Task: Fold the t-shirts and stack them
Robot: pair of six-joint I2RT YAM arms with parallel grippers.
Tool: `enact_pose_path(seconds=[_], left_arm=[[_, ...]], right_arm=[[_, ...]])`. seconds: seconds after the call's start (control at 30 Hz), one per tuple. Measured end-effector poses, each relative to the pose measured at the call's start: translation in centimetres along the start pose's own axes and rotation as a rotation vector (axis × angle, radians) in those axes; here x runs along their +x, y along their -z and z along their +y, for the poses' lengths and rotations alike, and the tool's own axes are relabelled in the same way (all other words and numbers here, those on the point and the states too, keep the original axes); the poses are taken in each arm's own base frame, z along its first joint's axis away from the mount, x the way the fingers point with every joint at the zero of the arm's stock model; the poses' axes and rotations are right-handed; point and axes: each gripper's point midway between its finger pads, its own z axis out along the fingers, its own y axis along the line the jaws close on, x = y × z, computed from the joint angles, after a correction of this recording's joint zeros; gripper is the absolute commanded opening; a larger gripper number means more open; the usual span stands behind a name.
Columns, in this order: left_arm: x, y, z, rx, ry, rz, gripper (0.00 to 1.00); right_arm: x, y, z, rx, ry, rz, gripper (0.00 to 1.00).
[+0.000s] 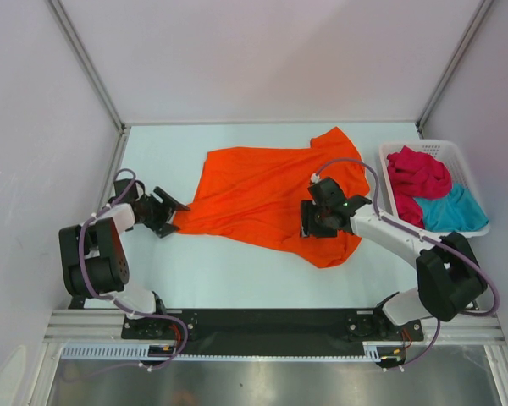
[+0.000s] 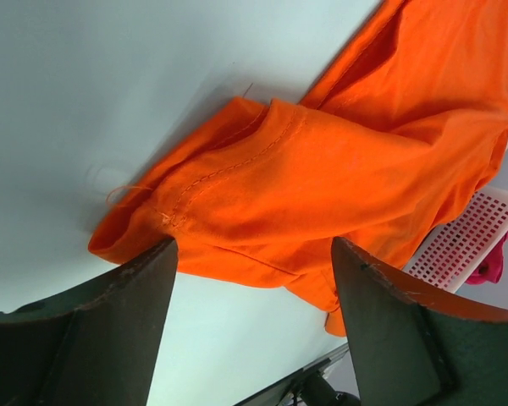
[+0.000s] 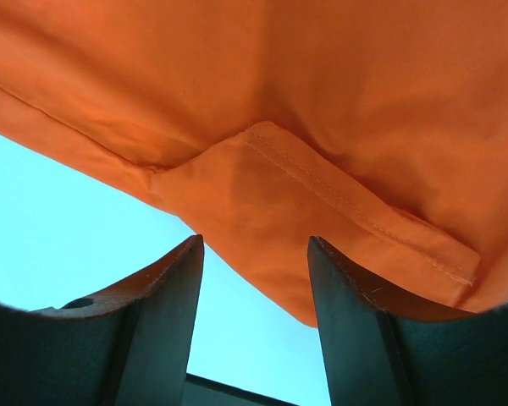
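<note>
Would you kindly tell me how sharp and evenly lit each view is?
Top external: evenly lit, sharp, no glare on the orange t-shirt. Left wrist: shirt casts a soft shadow; left fingers dark. Right wrist: hem crisp; right fingers dark.

An orange t-shirt (image 1: 262,190) lies spread on the worktop (image 1: 237,271), left hand (image 1: 173,217) at its corner, right hand (image 1: 308,222) over it. A basket (image 1: 440,150) holds a red t-shirt (image 1: 419,173) and a teal t-shirt (image 1: 453,211).
</note>
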Motion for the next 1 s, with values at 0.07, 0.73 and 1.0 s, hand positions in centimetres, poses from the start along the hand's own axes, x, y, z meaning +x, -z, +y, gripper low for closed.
enact_pose_path(seconds=[0.07, 0.73, 1.0], left_arm=[[-0.1, -0.1, -0.1, 0.004, 0.005, -0.004, 0.58], [0.0, -0.3, 0.0, 0.014, 0.033, -0.006, 0.01], [-0.5, 0.2, 0.2, -0.015, 0.018, -0.049, 0.32]], right_arm=[[0.4, -0.6, 0.0, 0.004, 0.003, 0.014, 0.57], [3.6, -4.9, 1.9, -0.001, 0.049, 0.124, 0.56], [2.8, -4.5, 2.3, 0.024, 0.071, 0.100, 0.56]])
